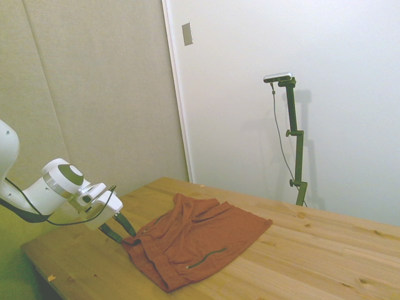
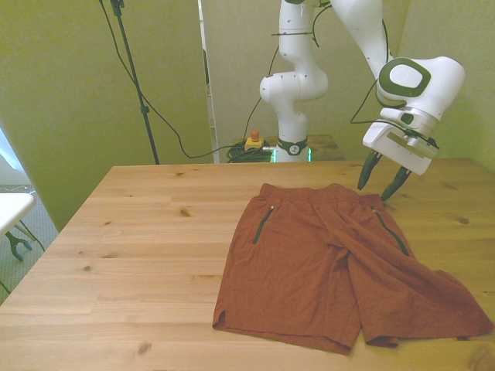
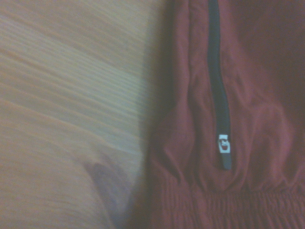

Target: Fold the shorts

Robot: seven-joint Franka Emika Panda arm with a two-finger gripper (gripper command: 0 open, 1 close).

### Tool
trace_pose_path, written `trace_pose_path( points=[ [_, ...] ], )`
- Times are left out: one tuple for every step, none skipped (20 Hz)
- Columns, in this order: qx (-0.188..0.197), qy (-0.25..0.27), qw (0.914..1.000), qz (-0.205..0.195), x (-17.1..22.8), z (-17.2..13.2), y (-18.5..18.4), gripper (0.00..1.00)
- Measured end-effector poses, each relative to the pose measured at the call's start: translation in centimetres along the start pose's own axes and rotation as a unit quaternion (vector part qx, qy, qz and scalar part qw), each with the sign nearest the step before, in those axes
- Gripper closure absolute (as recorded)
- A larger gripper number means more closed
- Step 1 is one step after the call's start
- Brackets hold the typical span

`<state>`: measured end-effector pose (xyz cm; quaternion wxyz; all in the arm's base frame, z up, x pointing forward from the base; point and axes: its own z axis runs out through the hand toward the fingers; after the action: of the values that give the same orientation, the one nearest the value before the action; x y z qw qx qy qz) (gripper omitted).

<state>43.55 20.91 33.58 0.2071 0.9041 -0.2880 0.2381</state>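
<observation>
The rust-red shorts [image 2: 325,263] lie spread flat on the wooden table [image 2: 139,232], waistband toward the robot's base and both legs toward the near edge. Each leg has a thin dark zip line [image 2: 263,224]. My gripper [image 2: 380,182] hangs open just above the waistband corner at the front view's right, with nothing between its fingers. In the side view the gripper [image 1: 121,230] is at the shorts' [image 1: 200,240] left corner, low over the table. The wrist view shows the shorts [image 3: 257,143] from close by, with a dark zip [image 3: 217,95] and the gathered waistband.
Bare wood [image 3: 71,95] lies beside the shorts' edge. A yellow and red button box [image 2: 253,141] and cables sit behind the table's far edge by the robot's base. A white object's edge [image 2: 11,209] shows at the front view's far left.
</observation>
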Motion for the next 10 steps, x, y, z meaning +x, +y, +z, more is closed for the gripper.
trace_pose_path(
  points=[
    [-0.003, 0.001, 1.0, 0.002, 0.33, 0.34, 0.23, 1.0],
    [-0.005, 0.0, 1.0, 0.005, 0.64, 0.67, 0.46, 1.0],
    [-0.006, -0.001, 0.9999, 0.009, 0.89, 0.9, 0.61, 1.0],
    [-0.005, -0.002, 0.9999, 0.01, 1.01, 1.0, 0.67, 1.0],
    [-0.004, -0.003, 0.9999, 0.01, 1.02, 1.04, 0.7, 1.0],
    [-0.003, -0.003, 0.9999, 0.01, 0.98, 1.05, 0.75, 1.0],
    [-0.001, -0.003, 0.9999, 0.011, 0.98, 1.07, 0.82, 1.0],
    [0.002, -0.004, 0.9999, 0.01, 0.89, 1.07, 0.84, 1.0],
    [0.005, -0.004, 0.9999, 0.01, 0.8, 1.07, 0.82, 1.0],
    [0.008, -0.005, 0.9999, 0.009, 0.71, 1.07, 0.8, 1.0]
  ],
)
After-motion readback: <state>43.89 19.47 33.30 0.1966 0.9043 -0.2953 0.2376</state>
